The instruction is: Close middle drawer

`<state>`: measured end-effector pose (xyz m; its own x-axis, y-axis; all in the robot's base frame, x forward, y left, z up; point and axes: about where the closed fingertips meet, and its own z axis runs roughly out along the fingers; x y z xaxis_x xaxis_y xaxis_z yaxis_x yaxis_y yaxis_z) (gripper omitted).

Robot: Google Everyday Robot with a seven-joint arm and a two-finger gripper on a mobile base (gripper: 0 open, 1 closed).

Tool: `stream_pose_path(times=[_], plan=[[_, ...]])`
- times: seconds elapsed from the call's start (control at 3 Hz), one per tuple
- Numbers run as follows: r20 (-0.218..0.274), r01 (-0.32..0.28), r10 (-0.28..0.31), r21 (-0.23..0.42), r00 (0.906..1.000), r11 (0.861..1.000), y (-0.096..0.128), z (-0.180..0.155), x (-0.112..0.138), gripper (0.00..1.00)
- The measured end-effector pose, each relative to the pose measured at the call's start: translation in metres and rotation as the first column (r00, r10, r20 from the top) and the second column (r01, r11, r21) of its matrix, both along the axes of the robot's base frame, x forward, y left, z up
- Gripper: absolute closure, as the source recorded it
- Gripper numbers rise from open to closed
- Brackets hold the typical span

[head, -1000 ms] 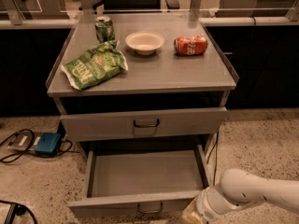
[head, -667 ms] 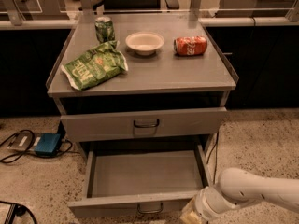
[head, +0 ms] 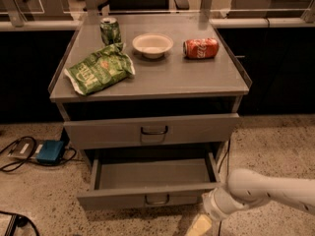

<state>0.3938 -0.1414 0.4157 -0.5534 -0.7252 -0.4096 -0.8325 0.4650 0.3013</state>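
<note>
The middle drawer (head: 147, 196) is a grey metal drawer with a low front panel and a small dark loop handle. It stands pulled out below the taller top drawer (head: 152, 131), and its shallow tray shows empty. My gripper (head: 199, 225) is at the bottom edge of the view, just below and in front of the drawer's right front corner. It sits at the end of my white arm (head: 266, 188), which comes in from the right. The lowest drawer is hidden.
On the cabinet top (head: 197, 77) lie a green chip bag (head: 98, 70), a green can (head: 110, 31), a white bowl (head: 152, 44) and a red can (head: 201, 48) on its side. A blue box with cables (head: 49, 151) lies on the floor at left.
The middle drawer's front panel stands further in than a second ago, so less of its tray shows. My wrist has shifted slightly left and toward the cabinet.
</note>
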Motion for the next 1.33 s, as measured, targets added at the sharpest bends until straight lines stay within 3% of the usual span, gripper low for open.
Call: stream_pose_path(times=[0.33,1.0,1.33], plan=[[-0.014,0.059,-0.059,-0.005,0.9981,0.998,-0.014,-0.011,0.04,0.27],[0.037,0.147,-0.146,-0.025,0.9886,0.989,-0.041,-0.002,0.104,0.73],[0.117,0.191,-0.186,-0.034,0.9756,0.981,-0.037,0.009,0.142,1.0]])
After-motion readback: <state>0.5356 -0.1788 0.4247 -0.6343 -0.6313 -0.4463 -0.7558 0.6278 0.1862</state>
